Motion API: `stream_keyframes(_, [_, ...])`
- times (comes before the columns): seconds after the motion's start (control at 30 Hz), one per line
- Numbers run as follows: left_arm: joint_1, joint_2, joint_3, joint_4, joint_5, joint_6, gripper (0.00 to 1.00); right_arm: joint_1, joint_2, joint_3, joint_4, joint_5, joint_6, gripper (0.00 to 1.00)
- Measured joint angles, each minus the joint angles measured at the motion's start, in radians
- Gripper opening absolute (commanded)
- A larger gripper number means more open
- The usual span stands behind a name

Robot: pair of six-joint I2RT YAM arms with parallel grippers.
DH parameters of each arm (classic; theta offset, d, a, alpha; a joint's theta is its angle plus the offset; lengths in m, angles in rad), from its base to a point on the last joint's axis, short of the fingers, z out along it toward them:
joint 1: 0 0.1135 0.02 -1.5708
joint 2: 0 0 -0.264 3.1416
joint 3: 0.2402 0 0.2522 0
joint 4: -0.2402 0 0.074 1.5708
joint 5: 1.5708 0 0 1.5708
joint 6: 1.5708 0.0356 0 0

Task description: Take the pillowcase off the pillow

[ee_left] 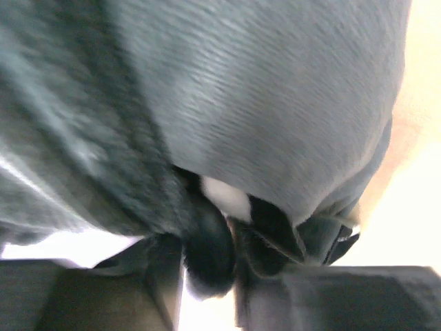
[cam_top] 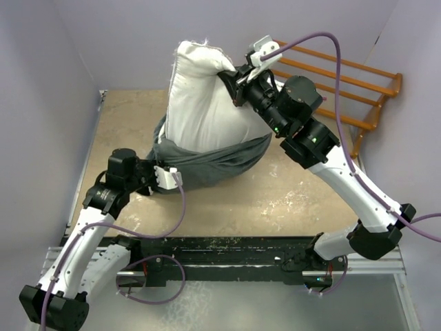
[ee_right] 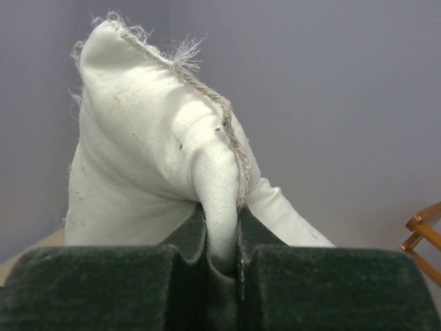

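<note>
I seem to be driving a robotics lab test cell. Plain lilac walls (cam_top: 41, 83) box in a speckled tan counter (cam_top: 296, 200). The left arm (cam_top: 83, 238) and right arm (cam_top: 358, 186) are bolted to a black rail (cam_top: 227, 249) at its near edge. Purple cables (cam_top: 180, 210) loop loose, and a wooden rack (cam_top: 358, 89) sits back right.

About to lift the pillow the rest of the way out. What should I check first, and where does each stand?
1. Right gripper clamped on pillow corner: ok.
2. Left gripper pinching pillowcase: not ok, its jaws are opening around the grey fabric.
3. Left gripper has pillowcase only between its jaws, no pillow: cannot tell; a white patch shows near the jaws.
4. Pillow free of pillowcase: not ok, its lower end sits inside.
5. Wooden rack clear of the lifting path: cannot tell from above.
</note>
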Motion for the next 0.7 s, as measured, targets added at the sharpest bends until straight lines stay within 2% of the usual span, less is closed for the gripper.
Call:
stream_keyframes(0.03, [0.000,0.006,0.008,-0.009,-0.001,-0.003,0.76,0.000,0.000,-0.001,0.001,0.003,0.001,0.00])
stream_keyframes(0.07, [0.003,0.018,0.030,-0.046,0.000,-0.010,0.96,-0.003,0.000,0.000,0.008,0.006,0.001,0.00])
stream_keyframes(0.1, [0.007,0.034,0.065,-0.098,0.007,-0.029,1.00,-0.008,0.000,0.003,0.014,0.006,0.001,0.00])
stream_keyframes(0.17, [0.014,0.118,0.250,-0.285,0.041,-0.096,0.99,-0.019,0.000,0.025,0.016,0.009,0.001,0.00])
stream_keyframes(0.27, [0.019,0.286,0.692,-0.461,0.142,-0.239,0.99,-0.039,0.016,0.087,0.015,0.013,0.007,0.00])
stream_keyframes(0.37, [0.020,0.433,1.188,-0.514,0.266,-0.390,0.99,-0.036,0.046,0.130,0.024,0.002,0.019,0.00])
stream_keyframes(0.43, [0.020,0.468,1.396,-0.486,0.325,-0.493,0.99,-0.015,0.076,0.142,0.031,0.000,0.018,0.00])
stream_keyframes(0.53, [0.020,0.447,1.504,-0.438,0.390,-0.623,0.99,0.042,0.131,0.148,0.040,0.000,0.006,0.00])
stream_keyframes(0.7, [0.020,0.442,1.515,-0.354,0.427,-0.772,0.99,0.145,0.217,0.174,0.043,-0.017,-0.022,0.00])
